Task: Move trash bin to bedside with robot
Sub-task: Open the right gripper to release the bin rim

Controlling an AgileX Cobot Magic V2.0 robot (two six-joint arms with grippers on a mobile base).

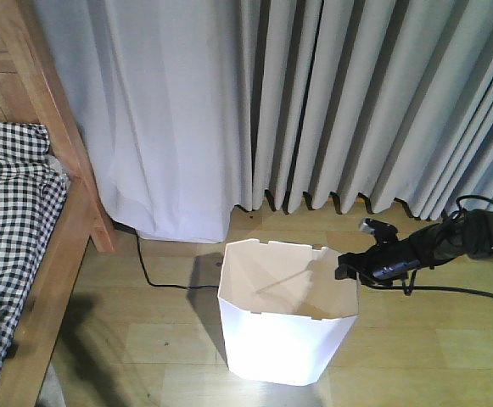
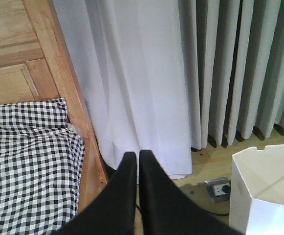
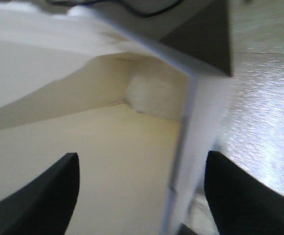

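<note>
The white trash bin (image 1: pixel 284 335) stands upright on the wooden floor, right of the bed. The bed has a light-brown frame (image 1: pixel 55 254) and checkered bedding (image 1: pixel 8 212). My right gripper (image 1: pixel 344 268) reaches in from the right to the bin's right rim. In the right wrist view the right gripper (image 3: pixel 141 161) is open and straddles the bin's thin wall (image 3: pixel 181 166), one finger inside and one outside. My left gripper (image 2: pixel 135 155) is shut on nothing and hangs near the bed frame (image 2: pixel 90 147), with the bin's corner (image 2: pixel 266 196) at lower right.
Grey curtains (image 1: pixel 339 102) hang to the floor behind the bin. A black cable (image 1: pixel 157 275) runs across the floor from the curtain foot toward the bin. A floor socket (image 2: pixel 219 187) sits between bed and bin. Another cable (image 1: pixel 475 292) trails from the right arm.
</note>
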